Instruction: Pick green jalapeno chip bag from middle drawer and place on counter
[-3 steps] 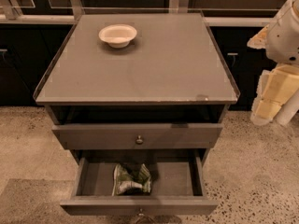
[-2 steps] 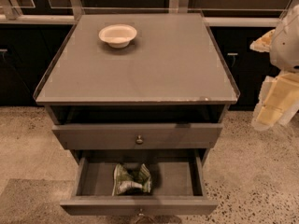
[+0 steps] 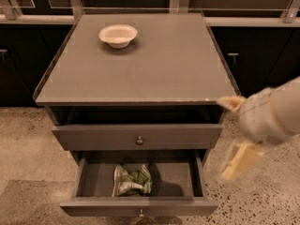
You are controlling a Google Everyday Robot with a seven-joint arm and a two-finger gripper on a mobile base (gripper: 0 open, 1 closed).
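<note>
The green jalapeno chip bag (image 3: pixel 132 180) lies crumpled inside the open middle drawer (image 3: pixel 178 178), left of the drawer's centre. The drawer is pulled out at the bottom of the cabinet, with its knob (image 3: pixel 140 213) at the front. The grey counter (image 3: pixel 159 69) is the cabinet's top. My gripper (image 3: pixel 234 132) hangs in the air by the cabinet's front right corner, to the right of and above the drawer. Its two cream fingers (image 3: pixel 240 159) are spread apart with nothing between them. It is well apart from the bag.
A cream round bowl (image 3: pixel 118 34) sits on the counter at the back left. A shut knobbed drawer (image 3: pixel 139 140) lies above the open one, with an open gap above it. Dark cabinets stand behind. Speckled beige floor (image 3: pixel 33 144) surrounds the cabinet.
My arm has swung left and down from the right edge toward the cabinet's front right corner. The bag, bowl and drawers have not moved.
</note>
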